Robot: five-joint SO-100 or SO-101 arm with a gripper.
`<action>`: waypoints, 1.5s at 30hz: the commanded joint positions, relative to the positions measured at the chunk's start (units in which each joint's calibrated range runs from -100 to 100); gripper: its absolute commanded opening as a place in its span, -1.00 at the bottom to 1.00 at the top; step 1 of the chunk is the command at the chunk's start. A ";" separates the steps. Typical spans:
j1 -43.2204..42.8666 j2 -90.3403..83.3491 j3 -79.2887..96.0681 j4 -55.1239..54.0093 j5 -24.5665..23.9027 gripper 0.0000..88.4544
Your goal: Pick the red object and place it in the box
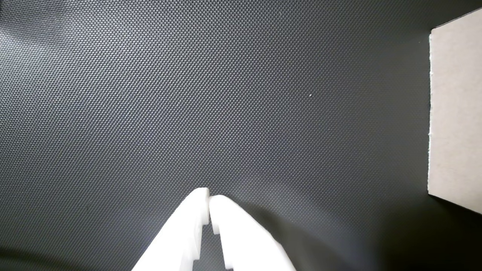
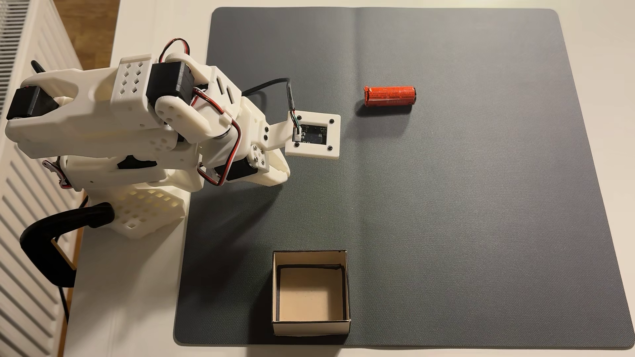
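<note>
The red object (image 2: 390, 96), an orange-red cylinder with printed text, lies on its side on the grey mat at the upper middle of the fixed view. The box (image 2: 309, 326) stands open-topped and empty at the mat's near edge; one of its pale walls (image 1: 455, 113) shows at the right edge of the wrist view. My white gripper (image 1: 209, 196) is shut with nothing between its fingers, low over bare mat. In the fixed view the gripper (image 2: 285, 172) sits folded back by the arm's base, left of and below the red object and well above the box.
A dark grey textured mat (image 2: 446, 206) covers most of the white table. The arm's base is held by a black clamp (image 2: 51, 240) at the table's left edge, next to a white radiator (image 2: 20, 274). A black cable (image 2: 271, 84) loops to the wrist camera mount.
</note>
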 commanded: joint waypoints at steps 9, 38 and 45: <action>0.15 0.59 0.73 0.92 -0.01 -0.98; -8.54 0.59 -12.06 -3.02 -2.46 -0.98; -15.07 0.59 -18.59 -3.19 -9.61 -0.98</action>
